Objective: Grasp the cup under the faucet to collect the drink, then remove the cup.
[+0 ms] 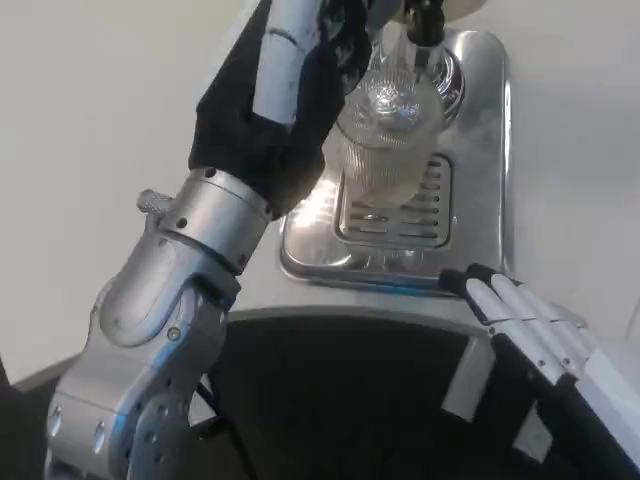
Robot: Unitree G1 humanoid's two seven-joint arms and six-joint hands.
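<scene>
- White bench (90, 150), plain, with a shiny steel drip tray (480, 200) sitting on it at top centre; slotted grate (400, 215) in the tray's middle.
- Clear ribbed cup (390, 140) stands upright on the grate, right below the dark faucet (425, 20) at the top edge. Contents: cannot tell, too much glare on the glass.
- Left hand (300, 70) is in the air well above the cup, silver forearm (170, 300) reaching in from lower left. Its fingers are mostly hidden behind the dark wrist cover, but they're open and clear of the cup.
- Right hand (530, 320) hovers above the bench edge, near the tray's front right corner, well apart from the cup. Fingers lie straight, side by side, holding nothing.
- Step in hand, my read: moving the open left hand toward the cup under the faucet.
- To do it well: close the fingers around the mid-body of the cup, not the rim, so it stays upright and centred under the faucet.
- Ribbed glass is probably slippery, so a firm, even wrap beats a pinch.
- Keep the cup seated on the grate while filling; any tilt risks spilling onto the tray.
- When removing, draw it out level and clear the faucet first.
- Right hand is best left parked where it is.
</scene>
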